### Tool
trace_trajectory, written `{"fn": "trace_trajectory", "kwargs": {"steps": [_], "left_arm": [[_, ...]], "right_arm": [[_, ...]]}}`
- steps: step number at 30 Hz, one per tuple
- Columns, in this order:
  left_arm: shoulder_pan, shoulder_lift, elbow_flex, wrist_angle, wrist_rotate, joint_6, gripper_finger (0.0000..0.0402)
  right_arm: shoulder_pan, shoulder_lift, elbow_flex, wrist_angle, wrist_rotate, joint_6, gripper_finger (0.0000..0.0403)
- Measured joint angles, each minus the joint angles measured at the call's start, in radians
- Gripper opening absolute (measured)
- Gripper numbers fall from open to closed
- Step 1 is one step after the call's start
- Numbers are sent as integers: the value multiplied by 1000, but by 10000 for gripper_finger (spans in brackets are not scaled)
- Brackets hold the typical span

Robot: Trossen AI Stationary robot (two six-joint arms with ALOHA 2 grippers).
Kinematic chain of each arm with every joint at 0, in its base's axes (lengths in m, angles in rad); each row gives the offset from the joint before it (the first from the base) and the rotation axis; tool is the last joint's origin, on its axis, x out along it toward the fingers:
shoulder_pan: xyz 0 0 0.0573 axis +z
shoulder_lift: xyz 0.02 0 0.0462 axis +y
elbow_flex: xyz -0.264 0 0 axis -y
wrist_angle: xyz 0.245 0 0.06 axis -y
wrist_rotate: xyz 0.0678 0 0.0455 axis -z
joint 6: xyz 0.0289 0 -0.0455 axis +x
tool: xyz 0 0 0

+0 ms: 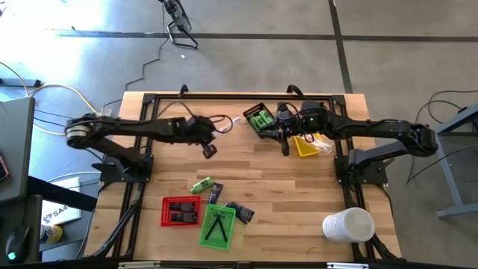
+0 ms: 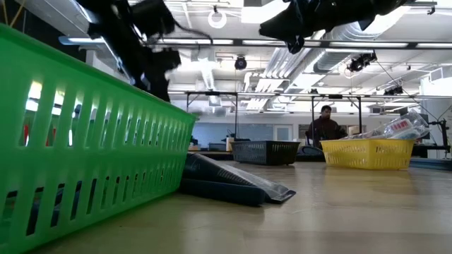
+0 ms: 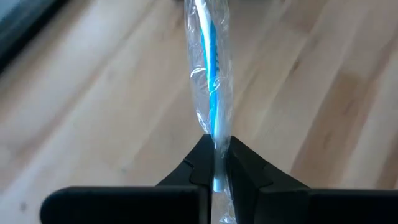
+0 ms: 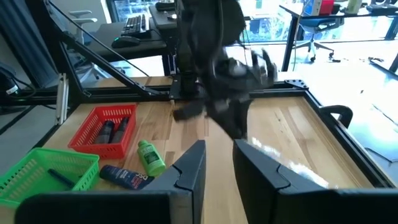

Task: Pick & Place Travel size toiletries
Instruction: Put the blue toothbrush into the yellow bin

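My left gripper [image 1: 209, 149] hangs over the middle of the table, shut on a long thin clear-wrapped stick [image 3: 209, 68] with a blue core. My right gripper [image 1: 285, 146] hovers between the black tray [image 1: 260, 118] of green bottles and the yellow tray [image 1: 306, 145]; its fingers [image 4: 194, 167] stand apart with nothing between them. Another green bottle [image 1: 202, 184] and dark packets [image 1: 215, 193] lie flat on the wood near the red tray [image 1: 179, 211]. My left gripper pinches the stick near one end [image 3: 214, 144] between its two fingers. The stick runs straight out ahead of the fingers, along them. Its far end leaves the wrist view, so I cannot tell whether that end rests on the table.
A green tray [image 1: 217, 225] with thin dark pieces sits at the near edge beside the red one. A big white cylinder [image 1: 348, 225] lies at the near right corner. A clear wrapper [image 4: 292, 163] lies in the yellow tray. A person [image 2: 325, 128] sits beyond the table.
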Motion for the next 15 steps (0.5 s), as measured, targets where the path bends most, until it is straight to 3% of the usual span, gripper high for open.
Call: {"fn": "trace_trajectory", "kwargs": {"steps": [9,15], "left_arm": [[0,-258,1,47,0,40,20],[-30,-259,3,182,27,88,20]], "right_arm": [[-2,-9,0,-93,0,-6,74],[-2,-9,0,-95,0,-7,74]]}}
